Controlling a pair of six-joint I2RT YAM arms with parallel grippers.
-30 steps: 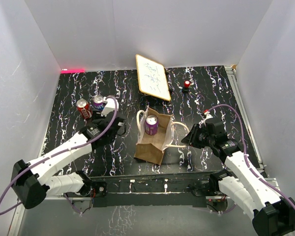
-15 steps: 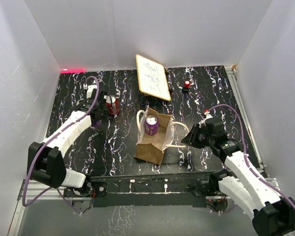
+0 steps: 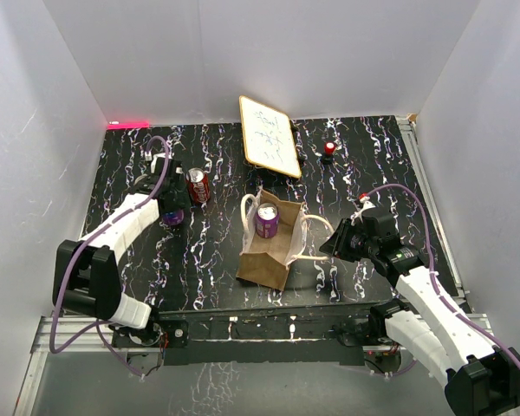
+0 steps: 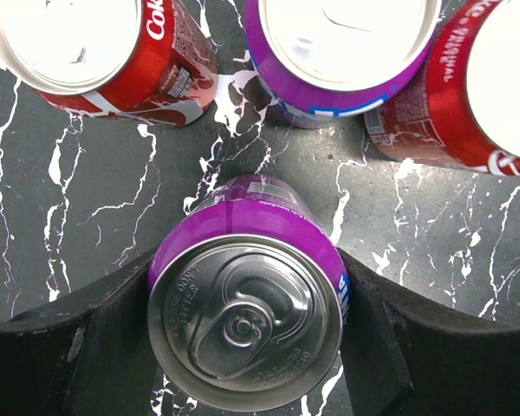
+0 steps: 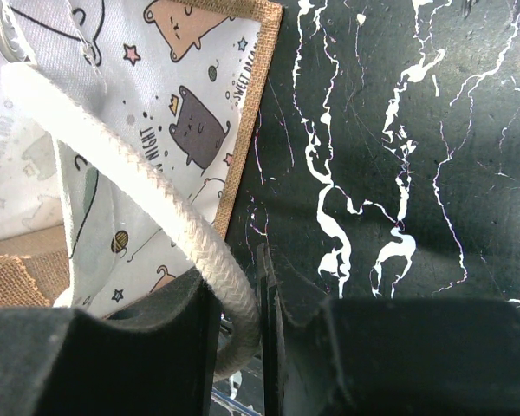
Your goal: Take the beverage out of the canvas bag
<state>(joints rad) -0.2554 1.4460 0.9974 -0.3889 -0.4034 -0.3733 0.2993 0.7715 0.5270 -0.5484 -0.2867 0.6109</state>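
One purple can (image 3: 267, 219) is seen at the open mouth of the bag (image 3: 264, 260), its top showing. The bag is set at mid-table, between the two arms. A cream handle (image 5: 147, 217) at the bag's right side is pinched between the jaws of the right gripper (image 3: 331, 241), which are drawn together on the rope. The bag's printed lining (image 5: 182, 104) is exposed beside that grip.

A second purple can (image 4: 247, 329) is clamped upright between the fingers (image 4: 95, 338) of the left gripper (image 3: 172, 213), at the far left of the table (image 3: 208, 277) and well apart from the bag. Whether its base rests on the table cannot be told.

Three further cans are recorded just beyond it in the left wrist view, all apart from the held one: a left red can (image 4: 95, 52), a middle purple can (image 4: 342, 52) and a right red can (image 4: 477, 87).

A whiteboard (image 3: 269, 136) is propped near the back wall. A small red object (image 3: 329, 148) is noted to its right, and its kind cannot be told.
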